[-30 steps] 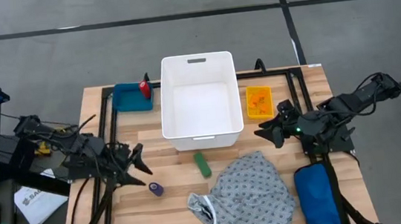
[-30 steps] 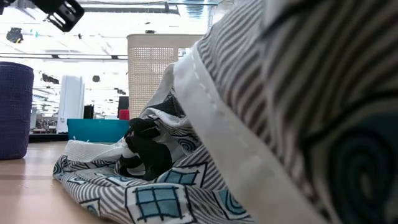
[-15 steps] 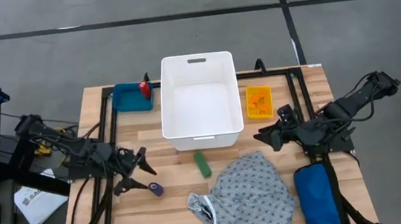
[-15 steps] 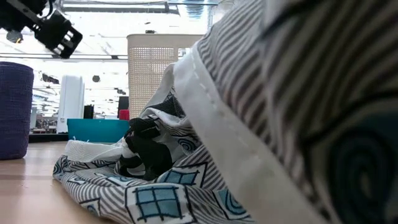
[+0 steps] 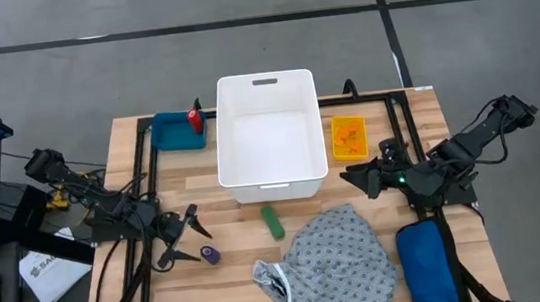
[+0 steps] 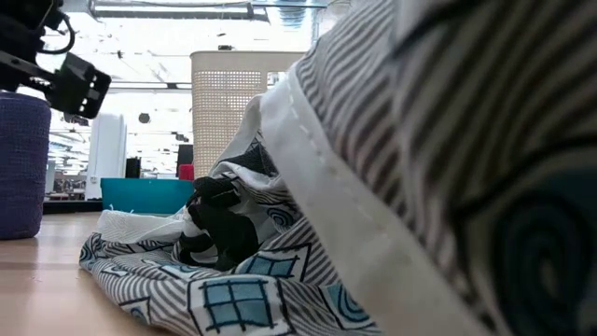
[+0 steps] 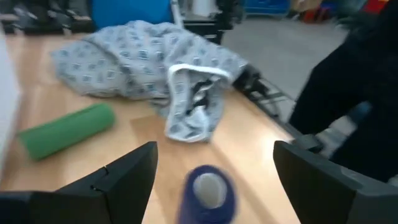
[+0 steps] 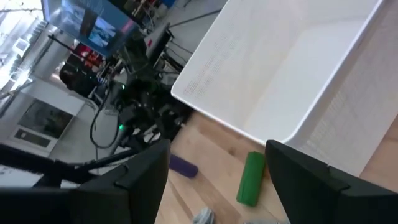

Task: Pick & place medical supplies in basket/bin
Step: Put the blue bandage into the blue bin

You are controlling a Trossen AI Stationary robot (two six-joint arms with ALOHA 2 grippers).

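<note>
Left gripper [image 5: 188, 238] wide open, empty, lower left, lined up beside purple roll [image 5: 210, 255] on table [image 5: 233, 225] for grasp. Right gripper [image 5: 361, 177] open, empty, waiting right of white bin [image 5: 268, 136].

The left gripper [image 7: 211, 180] is held low over the wooden table [image 7: 261, 134], its two dark fingers [image 7: 127, 177] spread wide apart. A purple roll [image 7: 207, 194] stands on end on the table in the gap between the fingers, touching neither. A green roll [image 7: 67, 130] lies on its side nearby. The grey patterned gown [image 7: 149, 71] lies crumpled farther off, a white-hemmed fold pointing toward the purple roll. A blue item [image 7: 130, 11] lies behind the gown. Floor shows beyond the table's edge.
</note>
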